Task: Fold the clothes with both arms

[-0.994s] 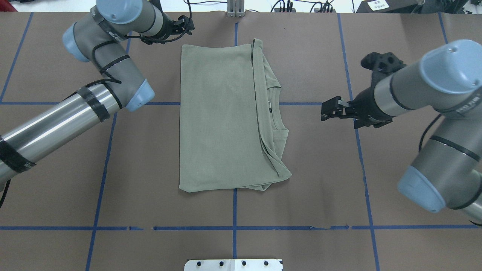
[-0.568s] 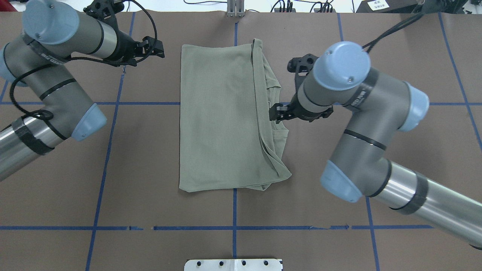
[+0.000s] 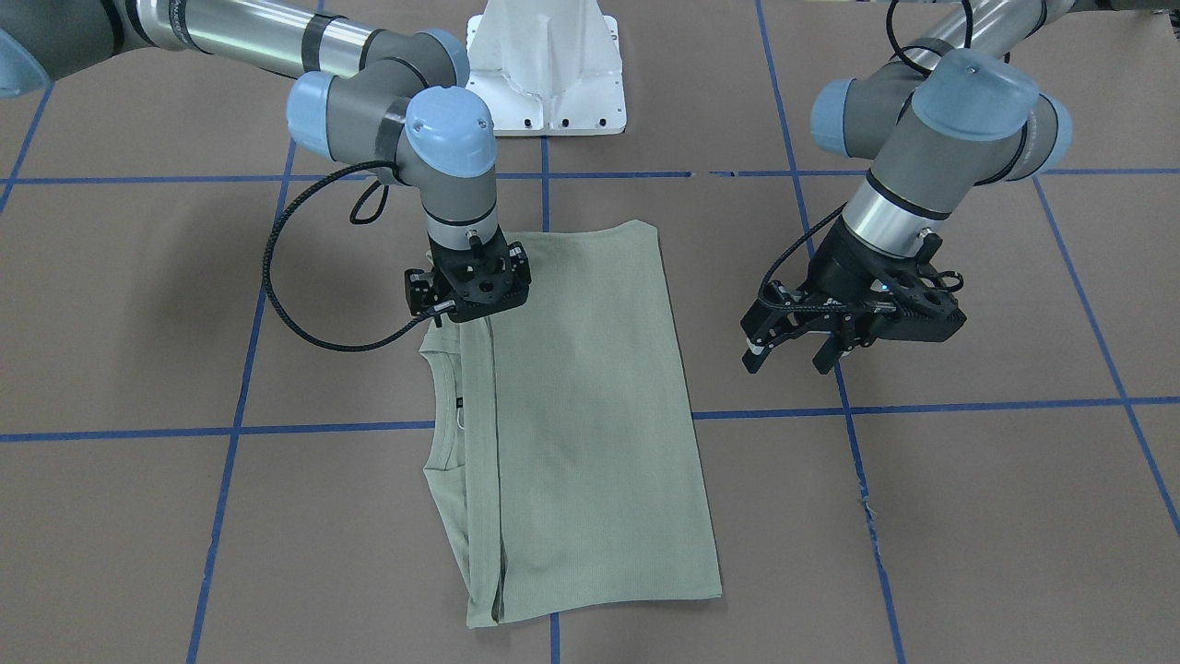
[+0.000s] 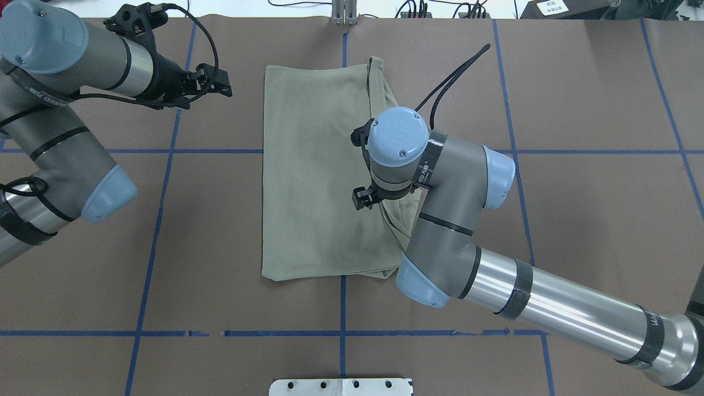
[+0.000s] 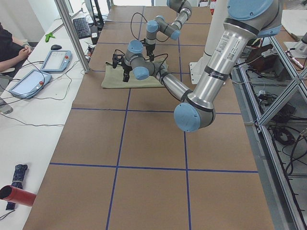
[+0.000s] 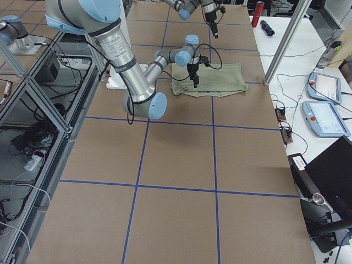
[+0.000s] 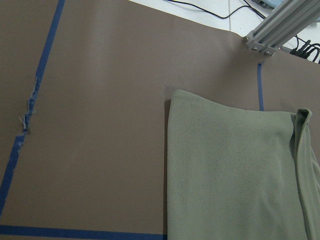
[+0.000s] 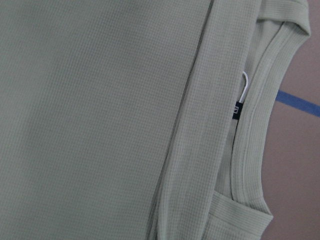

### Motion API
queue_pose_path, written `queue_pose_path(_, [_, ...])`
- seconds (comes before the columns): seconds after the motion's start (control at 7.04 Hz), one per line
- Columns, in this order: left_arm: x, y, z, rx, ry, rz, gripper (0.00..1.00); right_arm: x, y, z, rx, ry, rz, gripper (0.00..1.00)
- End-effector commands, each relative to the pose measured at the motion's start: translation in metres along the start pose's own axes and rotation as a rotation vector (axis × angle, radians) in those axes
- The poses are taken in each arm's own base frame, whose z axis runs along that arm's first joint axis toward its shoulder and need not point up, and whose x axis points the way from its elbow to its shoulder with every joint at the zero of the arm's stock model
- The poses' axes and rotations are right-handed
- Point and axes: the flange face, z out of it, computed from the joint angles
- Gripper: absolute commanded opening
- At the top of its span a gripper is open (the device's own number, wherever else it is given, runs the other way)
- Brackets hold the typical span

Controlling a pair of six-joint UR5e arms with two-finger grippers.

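Observation:
The sage-green shirt (image 4: 313, 176) lies folded in a long rectangle on the brown table, its collar (image 3: 442, 406) and black neck label (image 8: 236, 110) at the edge on the robot's right. My right gripper (image 3: 475, 309) points straight down over that edge, near the collar, with its jaws apart and nothing in them. In the overhead view its wrist hides the fingers. The right wrist view shows the fabric (image 8: 100, 110) close below and a strip of the table. My left gripper (image 4: 224, 81) hovers open beside the shirt's far left corner (image 7: 172, 95) without touching it, and its fingers are spread (image 3: 789, 355).
The white base pedestal (image 3: 548, 65) stands on the robot's side of the shirt. An aluminium post (image 4: 344, 14) rises at the table's far edge. Blue tape lines (image 4: 159, 220) cross the brown cover. Tablets (image 5: 55, 60) and a person's arm (image 5: 12, 48) are at a side desk.
My right arm has swung in from right of the shirt to stand over its collar edge. My left arm has drawn its gripper leftward, away from the shirt's far corner.

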Motion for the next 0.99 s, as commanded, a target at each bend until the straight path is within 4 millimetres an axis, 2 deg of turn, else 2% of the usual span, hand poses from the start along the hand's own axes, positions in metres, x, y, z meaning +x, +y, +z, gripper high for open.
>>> queue_pose_path(0.0, [-0.002, 0.002, 0.003, -0.003, -0.002, -0.002, 1.0, -0.006, 0.004, 0.014, -0.023, 0.014, -0.023, 1.0])
queue_pose_path(0.43, [0.0, 0.003, 0.004, -0.004, 0.001, -0.007, 1.0, -0.001, 0.007, 0.029, -0.058, 0.04, -0.015, 1.0])
queue_pose_path(0.85, [0.002, 0.003, 0.002, -0.003, 0.005, -0.007, 1.0, 0.003, 0.006, 0.027, -0.069, 0.051, -0.01, 1.0])
